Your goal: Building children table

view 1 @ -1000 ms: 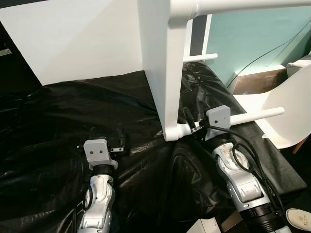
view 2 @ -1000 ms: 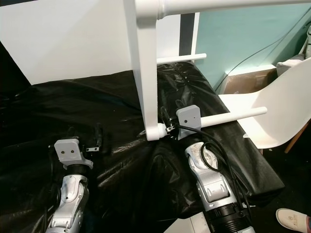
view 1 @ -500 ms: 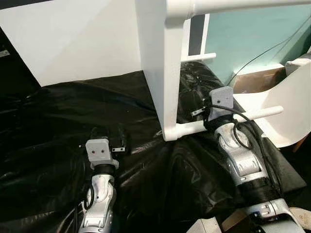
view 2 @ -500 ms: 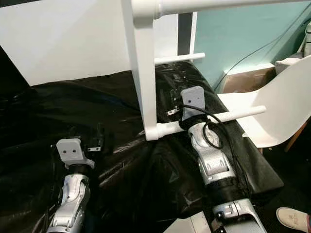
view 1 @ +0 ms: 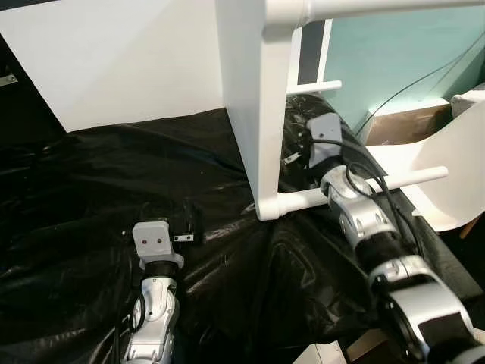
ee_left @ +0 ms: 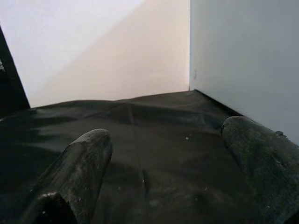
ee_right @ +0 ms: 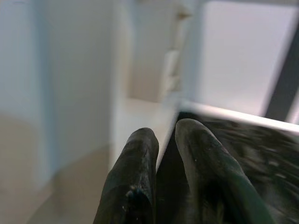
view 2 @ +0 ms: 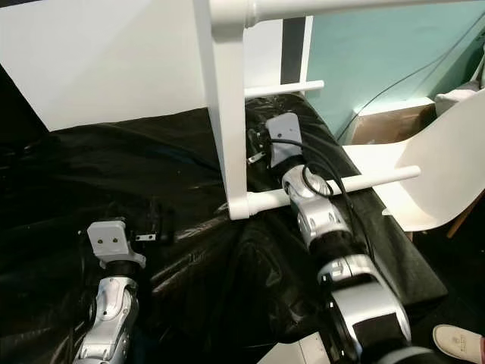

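While the white table frame (view 1: 254,114) stood on the black plastic sheet (view 1: 91,182), the right gripper (ee_right: 161,154), fingers pressed together and empty, sat beside its upright panel; the left gripper (ee_left: 163,154) lay spread on the sheet. Steadying the panel before pushing seemed wise.

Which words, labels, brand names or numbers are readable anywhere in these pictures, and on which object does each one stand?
None can be read.
White table panels: plain, no print.
Black plastic sheet: no lettering.
Grey wrist housing behind the left claw: two small dots, no text.
Shoe: a faint mark, too small to read.
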